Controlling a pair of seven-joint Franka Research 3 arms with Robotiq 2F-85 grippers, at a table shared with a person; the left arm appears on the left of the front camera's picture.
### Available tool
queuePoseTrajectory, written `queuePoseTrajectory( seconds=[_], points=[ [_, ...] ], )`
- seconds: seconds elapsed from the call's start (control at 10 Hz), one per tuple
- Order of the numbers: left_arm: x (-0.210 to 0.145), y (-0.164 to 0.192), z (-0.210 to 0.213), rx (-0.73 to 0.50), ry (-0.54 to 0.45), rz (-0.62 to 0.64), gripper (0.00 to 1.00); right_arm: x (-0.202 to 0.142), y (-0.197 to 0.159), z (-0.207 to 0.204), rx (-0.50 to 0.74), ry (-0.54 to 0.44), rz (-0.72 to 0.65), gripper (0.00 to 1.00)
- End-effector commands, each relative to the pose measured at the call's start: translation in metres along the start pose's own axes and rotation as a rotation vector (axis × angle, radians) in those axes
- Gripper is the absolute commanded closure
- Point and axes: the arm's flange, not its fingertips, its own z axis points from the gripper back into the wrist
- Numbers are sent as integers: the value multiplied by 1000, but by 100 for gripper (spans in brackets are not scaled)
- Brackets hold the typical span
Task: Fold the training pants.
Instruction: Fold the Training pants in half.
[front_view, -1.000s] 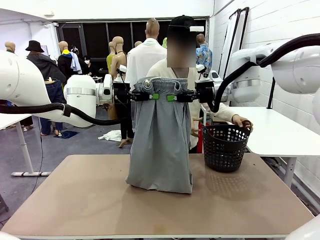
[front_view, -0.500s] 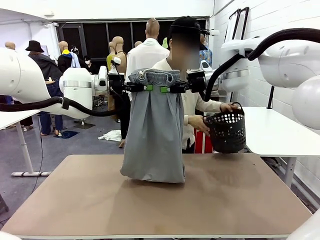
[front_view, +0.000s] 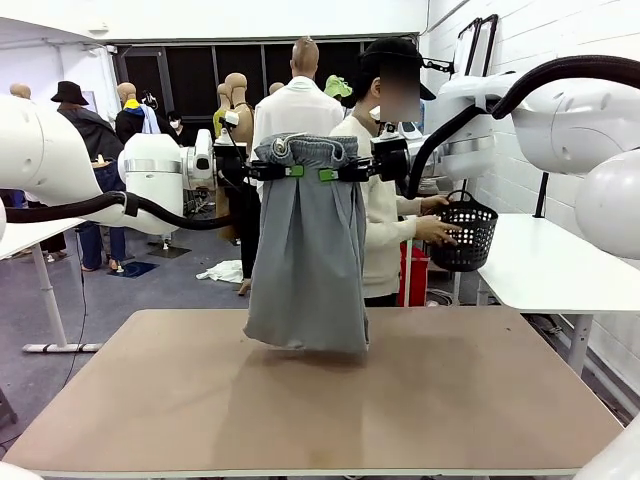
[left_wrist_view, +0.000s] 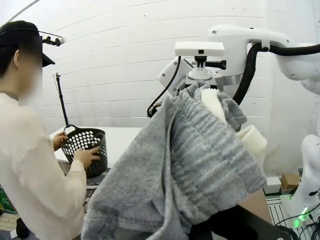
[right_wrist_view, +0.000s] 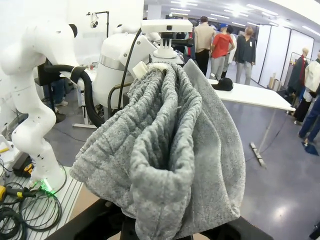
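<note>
Now, grip: left gripper (front_view: 283, 171) and right gripper (front_view: 340, 173) both clamped on the waistband of the training pants (front_view: 307, 255).
Pants: long axis vertical, hanging below both grippers, hem just over the table (front_view: 480, 400).
Beyond: person's hands on black basket (front_view: 464, 233).

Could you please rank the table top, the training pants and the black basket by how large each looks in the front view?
1. table top
2. training pants
3. black basket, though it sits farther back, which shrinks it
</note>
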Motion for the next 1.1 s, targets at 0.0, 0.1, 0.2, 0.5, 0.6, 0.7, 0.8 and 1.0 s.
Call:
queuePoseTrajectory(
  seconds=[0.0, 0.1, 0.2, 0.5, 0.6, 0.7, 0.8, 1.0],
  points=[
    [3, -2, -1, 14, 5, -5, 100, 0, 3, -1, 4, 1, 6, 100],
    [3, -2, -1, 14, 5, -5, 100, 0, 3, -1, 4, 1, 6, 100],
    [-1, 0, 0, 1, 1, 1, 100, 0, 0, 0, 0, 0, -1, 100],
    [0, 47, -6, 17, 33, 10, 100, 5, -47, -10, 24, 26, 11, 100],
    [2, 66, -7, 32, 44, 10, 100, 6, -65, -14, 22, 41, 22, 100],
    [6, 84, -8, 43, 34, -9, 100, 9, -84, -17, 16, 49, 44, 100],
    [11, 96, -10, 62, 25, -31, 100, 15, -95, -19, 5, 53, 70, 100],
    [18, 115, -10, 95, 24, -71, 100, 27, -118, -26, -3, 61, 119, 100]
  ],
)
